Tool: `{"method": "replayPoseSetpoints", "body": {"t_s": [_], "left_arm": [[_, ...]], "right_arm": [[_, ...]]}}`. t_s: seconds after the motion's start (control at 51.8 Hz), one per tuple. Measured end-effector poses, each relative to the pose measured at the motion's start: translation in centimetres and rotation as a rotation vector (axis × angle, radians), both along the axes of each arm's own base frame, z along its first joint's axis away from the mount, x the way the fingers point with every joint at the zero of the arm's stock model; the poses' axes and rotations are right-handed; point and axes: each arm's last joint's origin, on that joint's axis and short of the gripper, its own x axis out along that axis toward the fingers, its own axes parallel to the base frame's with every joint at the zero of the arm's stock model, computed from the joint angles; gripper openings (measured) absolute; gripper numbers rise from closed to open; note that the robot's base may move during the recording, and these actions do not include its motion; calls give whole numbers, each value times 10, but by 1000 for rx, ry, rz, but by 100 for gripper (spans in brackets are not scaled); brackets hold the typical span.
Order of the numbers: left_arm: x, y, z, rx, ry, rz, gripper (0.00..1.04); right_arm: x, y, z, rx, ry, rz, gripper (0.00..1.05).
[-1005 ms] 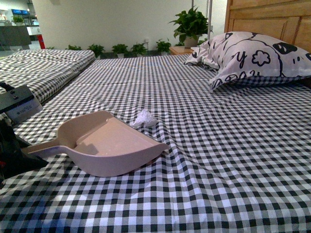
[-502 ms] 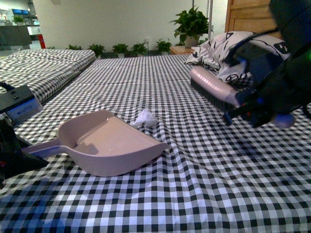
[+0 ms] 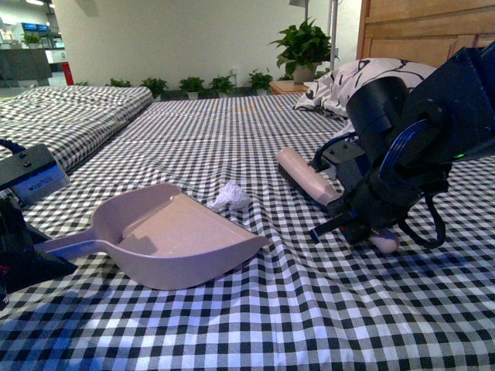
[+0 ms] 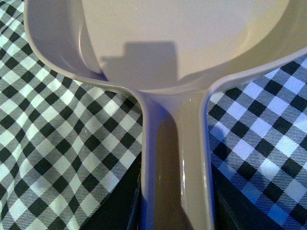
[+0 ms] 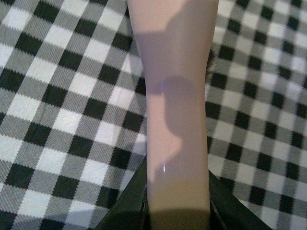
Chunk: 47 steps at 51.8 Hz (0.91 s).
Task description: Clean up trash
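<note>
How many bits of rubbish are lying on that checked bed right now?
1. A single crumpled white paper wad lies on the checked sheet just beyond the far rim of the dustpan, left of the brush. More could be hidden behind the right arm.

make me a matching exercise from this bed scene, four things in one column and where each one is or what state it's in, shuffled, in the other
Things:
1. dustpan
2. trash
3. brush
4. pillow

Places or states:
A. held by its handle in the right gripper, bristle end pointing toward the wad
B. lying at the head of the bed, by the wooden headboard
C. loose on the checked sheet, just beyond the pan's open mouth
D. resting on the sheet, handle held in the left gripper

Pairs: 1-D, 2-C, 3-A, 4-B
</note>
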Motion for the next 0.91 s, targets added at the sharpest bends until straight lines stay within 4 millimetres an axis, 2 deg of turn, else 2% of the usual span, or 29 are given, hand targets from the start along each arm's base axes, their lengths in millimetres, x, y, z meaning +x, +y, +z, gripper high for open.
{"method": "replayPoseSetpoints", "body": {"t_s": [0.251, 0.367, 0.483, 0.599, 0.695, 0.908], "left_arm": [[0, 0, 0, 0, 0, 0, 28], [0, 0, 0, 0, 0, 0, 28], [0, 0, 0, 1, -1, -1, 28], [0, 0, 0, 0, 0, -1, 28], [0, 0, 0, 0, 0, -1, 28], [0, 0, 0, 0, 0, -1, 28]], "right_arm": [[-6, 17, 6, 54, 118, 121, 19], [-19, 31, 16, 188, 223, 312, 19], [-31, 35, 37, 308, 287, 488, 19], [-29, 24, 64, 324, 236, 525, 19], [-18, -1, 84, 276, 139, 462, 19], [-7, -35, 93, 262, -2, 288, 19]]}}
